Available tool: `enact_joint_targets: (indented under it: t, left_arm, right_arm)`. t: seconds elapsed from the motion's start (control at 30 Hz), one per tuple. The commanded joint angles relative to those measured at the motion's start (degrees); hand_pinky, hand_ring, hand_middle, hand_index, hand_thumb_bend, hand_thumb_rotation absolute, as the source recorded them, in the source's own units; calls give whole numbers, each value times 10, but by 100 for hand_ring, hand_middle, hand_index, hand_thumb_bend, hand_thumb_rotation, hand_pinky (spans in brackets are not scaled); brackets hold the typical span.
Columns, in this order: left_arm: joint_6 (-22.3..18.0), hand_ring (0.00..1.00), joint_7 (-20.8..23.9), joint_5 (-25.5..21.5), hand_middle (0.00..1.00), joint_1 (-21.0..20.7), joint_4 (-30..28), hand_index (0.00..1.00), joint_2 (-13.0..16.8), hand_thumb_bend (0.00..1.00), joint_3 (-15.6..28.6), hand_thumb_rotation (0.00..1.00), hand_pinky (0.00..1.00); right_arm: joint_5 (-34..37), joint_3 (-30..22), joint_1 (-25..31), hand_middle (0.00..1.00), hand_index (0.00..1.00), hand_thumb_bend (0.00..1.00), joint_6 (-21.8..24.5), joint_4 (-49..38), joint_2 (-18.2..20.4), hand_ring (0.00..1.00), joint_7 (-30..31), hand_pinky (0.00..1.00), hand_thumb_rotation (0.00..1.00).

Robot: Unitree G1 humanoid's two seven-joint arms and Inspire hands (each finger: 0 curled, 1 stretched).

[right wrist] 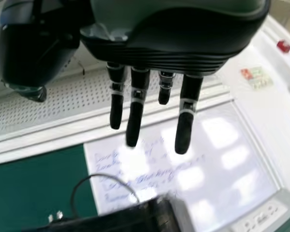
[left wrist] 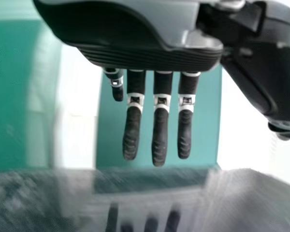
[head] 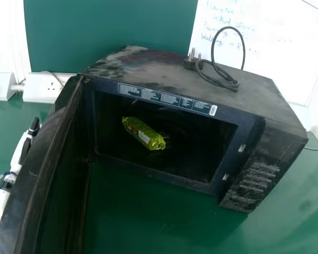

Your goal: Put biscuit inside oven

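Biscuit (head: 143,133) in oven (head: 159,69), frame-right of my straight-fingered left robot hand (left wrist: 160,137); long axis slopes lower right.

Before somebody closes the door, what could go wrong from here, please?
The left hand is beside the open oven door, on its outer side, so a careless sweep might knock it. The plug and its cord lie on top of the oven; a hard bump could shake them off. The biscuit packet is inside, still wrapped; heating might scorch the wrapper.
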Motion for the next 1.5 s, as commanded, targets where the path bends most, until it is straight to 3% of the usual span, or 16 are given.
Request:
enact_joint_targets:
  t: [0.0,0.2,0.47,0.57,0.73,0.97,1.1,1.27,1.47]
  left_arm:
    - [-31,34,-11,-1,41,17,-21,49,-7,52,-5,8,29]
    - [-114,36,-20,37,43,35,-47,49,-9,52,-32,8,30]
    - [-155,35,5,88,43,54,-79,49,-10,52,-62,8,30]
    - [-171,34,12,107,43,55,-80,49,-7,52,-73,7,28]
    - [-186,33,16,135,40,60,-88,49,-1,52,-96,7,28]
    - [-203,33,27,169,39,64,-99,49,13,52,-115,6,30]
    - [-199,31,33,181,38,66,-112,49,22,52,-125,6,28]
    - [-196,30,41,187,37,67,-115,49,28,52,-129,6,27]
    - [-196,30,44,185,38,67,-111,49,34,52,-132,7,27]
  right_arm:
    - [-4,-13,0,48,73,82,-1,11,10,36,-15,27,50]
    - [-9,-22,3,45,71,96,-7,32,9,35,-27,25,61]
    - [0,-25,2,39,69,99,-20,33,17,29,-32,21,61]
    - [-8,-22,4,43,70,98,-17,31,15,33,-34,23,61]
    - [2,-23,2,48,70,96,-21,31,16,37,-30,28,59]
    - [3,-22,2,46,69,94,-20,29,16,36,-30,27,59]
    - [10,-23,-1,44,68,95,-18,26,20,30,-32,22,56]
    - [4,-20,1,51,68,91,-21,25,21,43,-39,36,56]
    - [13,-20,0,50,68,89,-17,23,18,43,-33,38,53]
